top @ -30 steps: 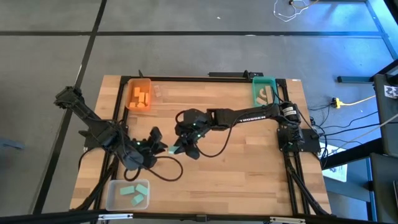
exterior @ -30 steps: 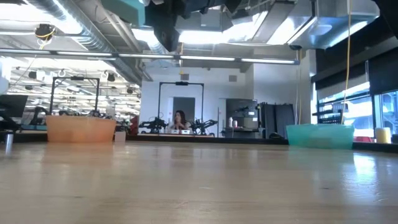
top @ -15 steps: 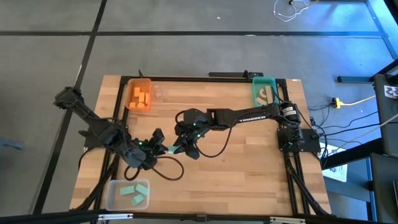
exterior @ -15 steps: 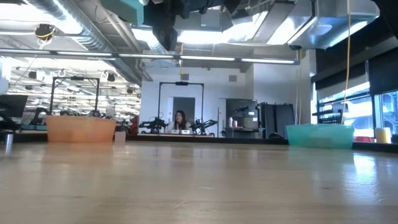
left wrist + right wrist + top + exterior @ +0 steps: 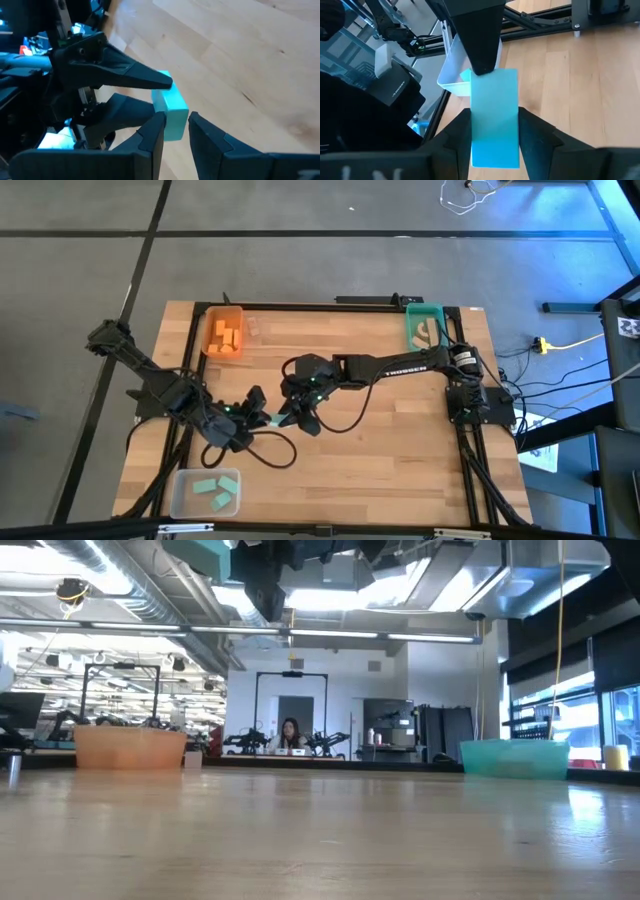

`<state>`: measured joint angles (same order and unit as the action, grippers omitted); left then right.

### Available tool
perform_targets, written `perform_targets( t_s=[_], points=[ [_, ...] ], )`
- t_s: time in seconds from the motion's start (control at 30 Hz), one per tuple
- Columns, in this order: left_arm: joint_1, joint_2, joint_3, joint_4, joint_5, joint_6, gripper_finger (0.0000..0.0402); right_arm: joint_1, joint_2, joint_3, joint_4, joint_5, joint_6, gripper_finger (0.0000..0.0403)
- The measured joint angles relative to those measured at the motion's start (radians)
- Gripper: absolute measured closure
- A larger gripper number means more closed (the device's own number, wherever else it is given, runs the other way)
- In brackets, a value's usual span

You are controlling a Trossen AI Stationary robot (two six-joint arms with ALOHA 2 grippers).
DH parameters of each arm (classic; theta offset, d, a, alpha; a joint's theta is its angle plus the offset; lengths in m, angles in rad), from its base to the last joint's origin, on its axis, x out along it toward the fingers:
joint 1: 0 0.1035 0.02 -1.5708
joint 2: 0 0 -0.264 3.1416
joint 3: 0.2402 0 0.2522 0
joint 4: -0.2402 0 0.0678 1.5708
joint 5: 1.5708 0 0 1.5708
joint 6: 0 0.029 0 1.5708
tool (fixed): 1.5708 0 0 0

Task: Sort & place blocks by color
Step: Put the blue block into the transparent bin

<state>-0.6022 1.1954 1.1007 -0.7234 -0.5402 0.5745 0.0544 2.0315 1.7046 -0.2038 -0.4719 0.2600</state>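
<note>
A mint-teal block hangs in the air over the table's middle, between my two grippers. My left gripper comes at it from the table's left and my right gripper from the right; only the right one is shut on it. The right wrist view shows the block as a long flat slab, and the left wrist view shows its end. Orange blocks lie in the orange bin, teal blocks in the clear bin, and pale wood blocks in the teal bin. My left gripper has the block's near end between its two fingers, coming level from the table's left. One of its fingers lies over the block's flat face. The block is clear of the table. My right gripper pinches the block's other end by its two long edges. Its fingers come from the table's right, along the block. The block is lifted clear and lies roughly level between the two grippers.
The orange bin stands at the far left corner, the teal bin at the far right corner and the clear bin at the near left edge. A black cable loops on the wood under the left arm. A person shows far off in the room behind.
My left gripper has barely moved, staying at its own end of the block. My right gripper and the block have stayed where they were.
</note>
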Motion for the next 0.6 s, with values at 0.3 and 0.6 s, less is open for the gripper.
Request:
perform_targets(
  t_s=[0.3, 0.6],
  points=[
    [0.008, 0.001, 0.0, 0.005, 0.001, 0.022, 0.0321, 0.0, 0.0, 0.0, 0.029, 0.0, 0.0, 0.0275],
    [0.052, 0.002, 0.0, 0.001, 0.047, 0.022, 0.0321, 0.0, 0.0, 0.0, 0.022, -0.001, 0.0, 0.0275]
  ],
)
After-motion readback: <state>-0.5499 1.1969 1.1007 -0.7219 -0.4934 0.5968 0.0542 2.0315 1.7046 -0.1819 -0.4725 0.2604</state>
